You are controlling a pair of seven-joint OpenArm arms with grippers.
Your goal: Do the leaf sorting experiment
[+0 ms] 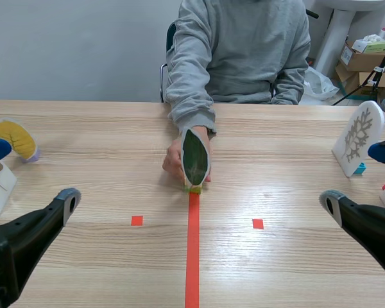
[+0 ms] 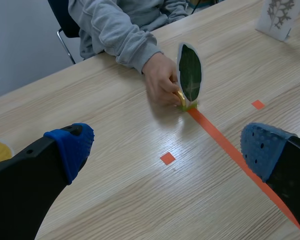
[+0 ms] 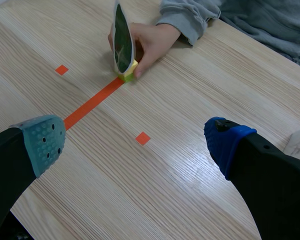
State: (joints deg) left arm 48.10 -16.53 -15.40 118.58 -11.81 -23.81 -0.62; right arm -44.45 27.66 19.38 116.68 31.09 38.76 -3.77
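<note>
Left gripper [image 2: 166, 147]: low at the near table edge; fingers wide apart, holding nothing
Right gripper [image 3: 134, 141]: the same on the other side; wide and empty
Tape line [image 1: 192, 250]: runs from the near edge to the foot of the leaf card
Leaf card [image 1: 196, 157]: dark green oval leaf, upright on a small yellow-green stand [image 1: 194, 188], between both arms
Person's hand [image 1: 174, 163]: grips the card from behind
Step in hand: probably waiting; approach only when the hand is away; grip low, near the stand, so the card does not tip
Side cards: yellow leaf card [image 1: 16, 136] far left; white branching-leaf card [image 1: 358, 138] far right
</note>
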